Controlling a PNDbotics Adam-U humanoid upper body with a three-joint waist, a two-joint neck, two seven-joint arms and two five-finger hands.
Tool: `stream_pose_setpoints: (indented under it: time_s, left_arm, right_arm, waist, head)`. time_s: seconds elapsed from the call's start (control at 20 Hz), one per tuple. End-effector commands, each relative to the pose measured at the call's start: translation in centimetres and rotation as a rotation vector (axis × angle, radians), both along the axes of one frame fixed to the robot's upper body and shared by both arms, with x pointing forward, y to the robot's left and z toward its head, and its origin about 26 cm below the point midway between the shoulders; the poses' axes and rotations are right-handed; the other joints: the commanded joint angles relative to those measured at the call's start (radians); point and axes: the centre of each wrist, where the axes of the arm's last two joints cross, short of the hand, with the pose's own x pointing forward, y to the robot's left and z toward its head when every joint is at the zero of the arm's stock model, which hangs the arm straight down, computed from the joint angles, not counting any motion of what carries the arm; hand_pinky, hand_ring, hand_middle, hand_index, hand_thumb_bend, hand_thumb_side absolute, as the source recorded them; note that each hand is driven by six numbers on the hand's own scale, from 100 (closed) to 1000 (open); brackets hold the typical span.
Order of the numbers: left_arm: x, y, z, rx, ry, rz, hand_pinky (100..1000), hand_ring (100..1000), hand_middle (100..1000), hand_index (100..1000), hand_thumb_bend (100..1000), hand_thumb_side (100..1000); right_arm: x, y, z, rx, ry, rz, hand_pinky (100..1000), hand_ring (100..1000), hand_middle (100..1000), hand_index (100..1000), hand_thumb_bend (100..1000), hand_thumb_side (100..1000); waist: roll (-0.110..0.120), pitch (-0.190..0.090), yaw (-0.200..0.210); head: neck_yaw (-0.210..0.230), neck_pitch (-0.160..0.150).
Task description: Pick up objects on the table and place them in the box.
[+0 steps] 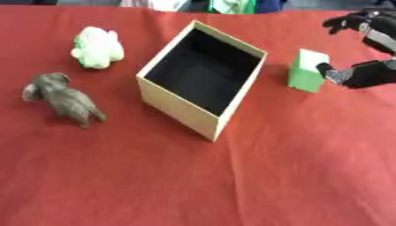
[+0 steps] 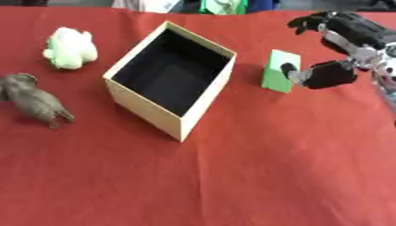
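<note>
The right hand [image 2: 329, 73] comes in from the 3 o'clock side of the worktop [image 1: 232, 185], and its thumb tip hovers near a small green block [image 2: 277, 73] while the fingers [image 2: 309, 22] spread out above and behind it — the hand is spread, not closed around the block. The green block stands upright on the red cloth, just beside the box [image 1: 203, 79] at about 3 o'clock from it, with a little gap between them. The box is pale yellow outside and black inside, open at the top, and sits turned at a slant near the middle of the worktop. Nothing can be seen inside it. Far off at 9 o'clock from the box stands a grey toy elephant [image 1: 63, 99]. At about 10 o'clock from the box lies a pale green and white soft toy [image 1: 97, 47] — well apart from the elephant. The left hand does not show in either view.
</note>
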Motion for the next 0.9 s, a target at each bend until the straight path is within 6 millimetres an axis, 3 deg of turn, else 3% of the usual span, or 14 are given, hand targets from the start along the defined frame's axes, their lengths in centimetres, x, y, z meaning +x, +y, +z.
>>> stream_pose_setpoints:
  time_s: [0.05, 0.9]
  left_arm:
    - [-0.2, 0.1, 0.6, 0.017, -0.015, -0.004, 622, 607, 574, 739, 100, 786]
    - [-0.2, 0.0, 0.6, 0.018, -0.004, -0.011, 621, 598, 564, 734, 100, 785]
  right_arm:
    - [-0.1, -0.8, 1.1, -0.053, 0.008, -0.043, 880, 911, 814, 968, 275, 429]
    - [1.6, -2.2, 0.4, -0.113, 0.106, -0.111, 882, 935, 851, 1000, 368, 376]
  waist:
    - [-0.001, -0.023, -0.001]
    - [-0.006, -0.022, 0.005]
  head:
    - [-0.002, 0.0]
    - [-0.008, -0.002]
